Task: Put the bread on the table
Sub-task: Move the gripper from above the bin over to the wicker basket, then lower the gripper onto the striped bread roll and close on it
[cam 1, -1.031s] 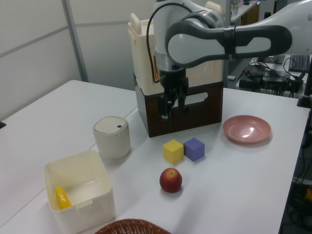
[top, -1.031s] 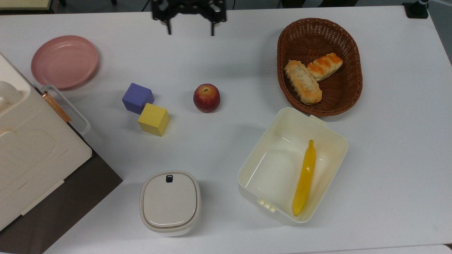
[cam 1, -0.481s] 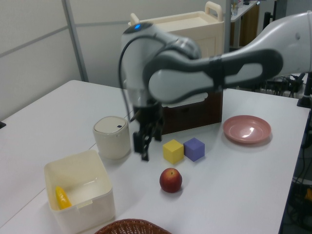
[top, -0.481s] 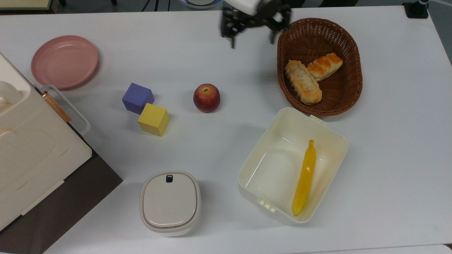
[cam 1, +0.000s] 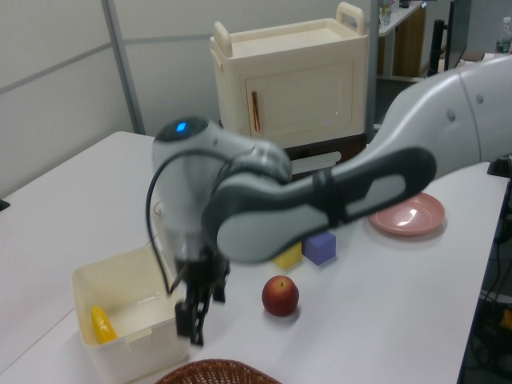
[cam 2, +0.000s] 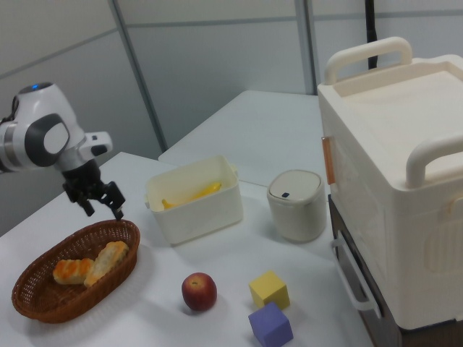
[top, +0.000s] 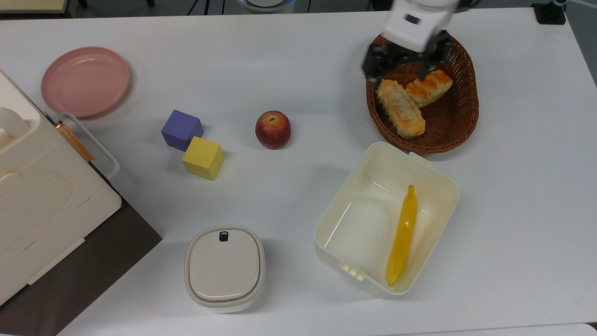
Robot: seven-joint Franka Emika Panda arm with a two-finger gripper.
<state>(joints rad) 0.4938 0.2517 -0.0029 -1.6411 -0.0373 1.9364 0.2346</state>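
Fingers of the black claw (top: 402,69) are standing apart and holding nothing, hanging over the near rim of the brown wicker basket (top: 466,116), which suggests it is lining up for a downward grab. In the right view the claw (cam 2: 100,205) is hovering above the basket's edge, not touching it.

Just below the claw in the top view, the bread (top: 400,108), a long pale bumpy loaf, is lying inside the basket, not yet on the table (top: 298,56). A shorter bread piece with orange glaze (top: 429,87) is lying against its upper end, touching it, so the fingers are likely to crowd it. The basket's raised wall is also hemming in the loaf.

Beside the basket, toward the top view's bottom, a cream open box (top: 345,205) is holding a yellow banana (top: 403,235). Further to the top view's left, a red apple (top: 273,129), a yellow cube (top: 203,157) and a purple cube (top: 182,129) are sitting on the table, well apart from the basket.
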